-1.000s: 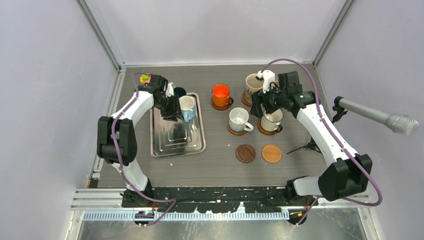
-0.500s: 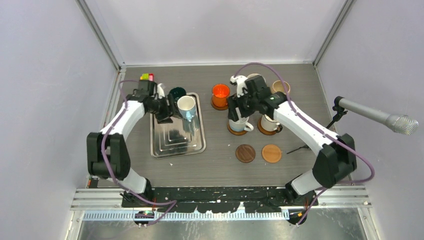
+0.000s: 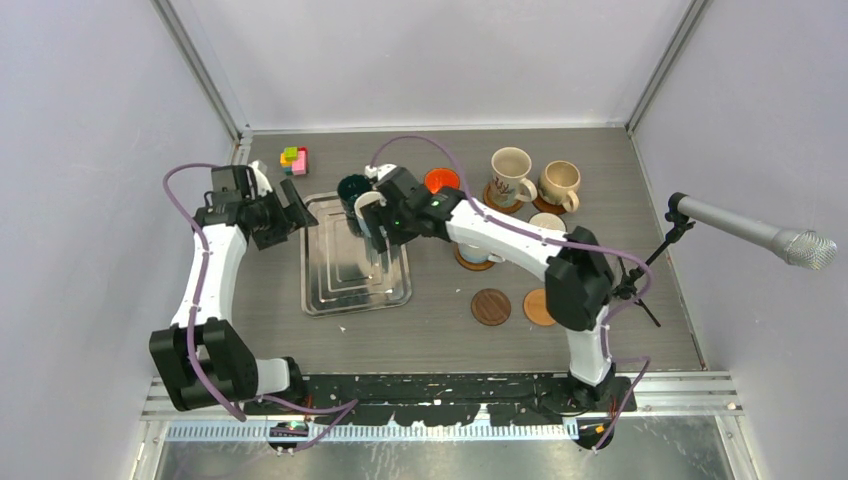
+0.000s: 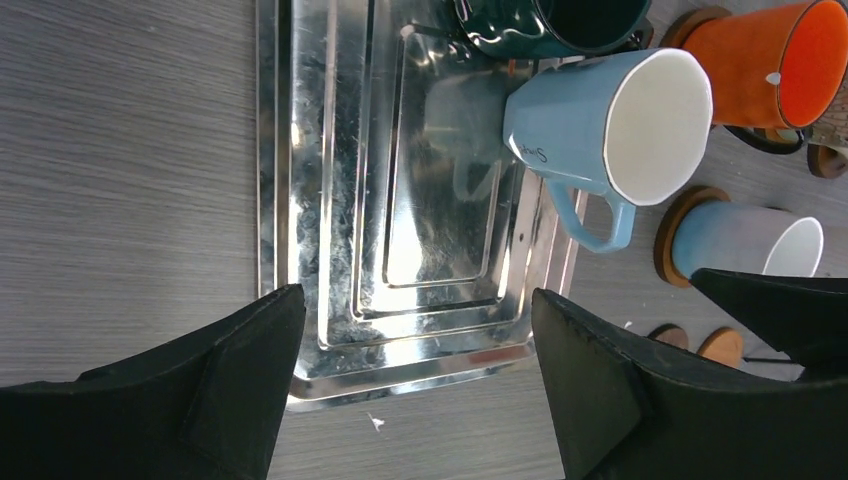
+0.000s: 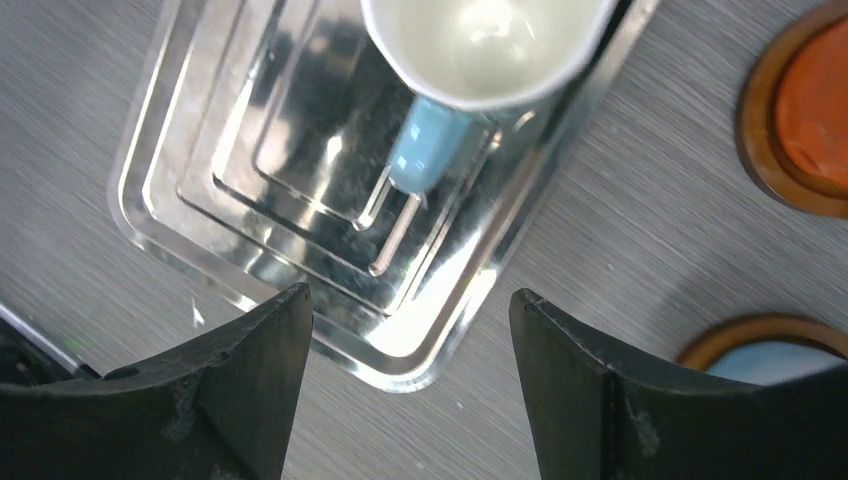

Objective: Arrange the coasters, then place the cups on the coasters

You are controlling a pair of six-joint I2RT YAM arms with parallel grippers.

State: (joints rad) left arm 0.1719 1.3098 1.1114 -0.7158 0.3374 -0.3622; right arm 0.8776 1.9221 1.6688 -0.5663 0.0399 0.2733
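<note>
A light blue cup (image 4: pixel 590 130) with a pale inside (image 5: pixel 480 40) stands free on the far right part of the silver tray (image 3: pixel 340 285). My right gripper (image 3: pixel 377 232) hovers open just above it, reaching across from the right. My left gripper (image 3: pixel 292 212) is open and empty, off the tray's left edge. A dark green cup (image 3: pixel 352 188) stands on the back part of the tray. The orange cup (image 4: pixel 770 60), a second light blue cup (image 4: pixel 745 245) and two beige cups (image 3: pixel 511 170) (image 3: pixel 560 182) sit on coasters. Two bare coasters lie in front, one dark brown (image 3: pixel 491 307), one orange-tan (image 3: pixel 538 307).
Coloured blocks (image 3: pixel 294 158) lie at the back left corner. A microphone on a stand (image 3: pixel 760 232) juts in from the right. The right arm's long link crosses over the cups in the middle of the table.
My left gripper opened, let go of the light blue cup on the tray and drew back to the left. My right arm swung left across the table to above that cup.
</note>
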